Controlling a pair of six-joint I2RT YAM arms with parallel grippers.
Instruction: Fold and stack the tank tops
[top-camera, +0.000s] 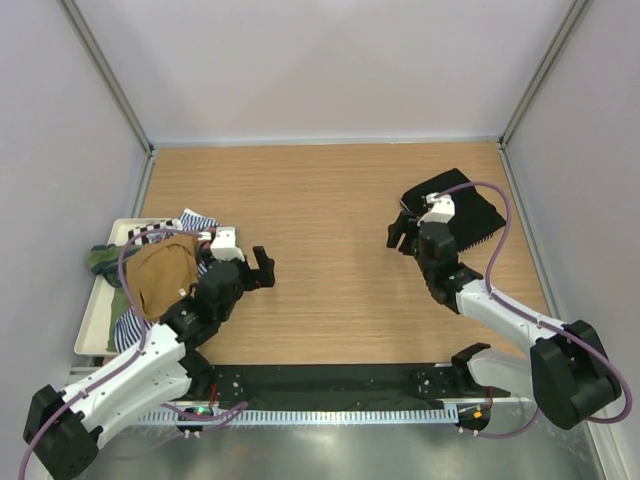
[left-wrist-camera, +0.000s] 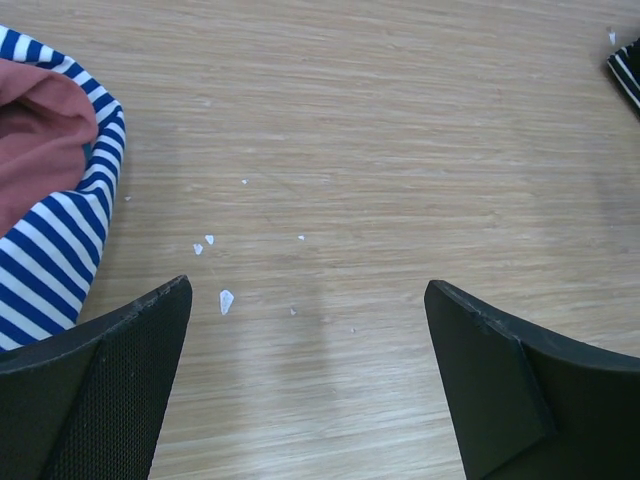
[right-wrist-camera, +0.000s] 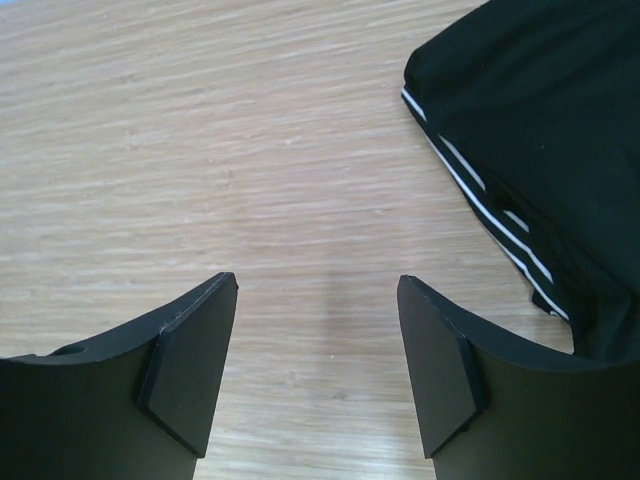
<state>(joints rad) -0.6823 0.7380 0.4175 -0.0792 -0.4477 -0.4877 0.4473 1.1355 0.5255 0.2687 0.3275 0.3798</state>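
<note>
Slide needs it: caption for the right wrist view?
Open right tool above the wood table, black tank top at frame right.

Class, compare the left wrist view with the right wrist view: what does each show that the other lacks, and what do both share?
Only the left wrist view: the blue-and-white striped tank top curled around a reddish-tan top, and white specks on the wood. Only the right wrist view: the plain black tank top spread over a finely striped top. Both: the wooden table, and the view's own gripper open, nothing between its fingers. A dark striped corner at the left view's upper right may be that pile.
</note>
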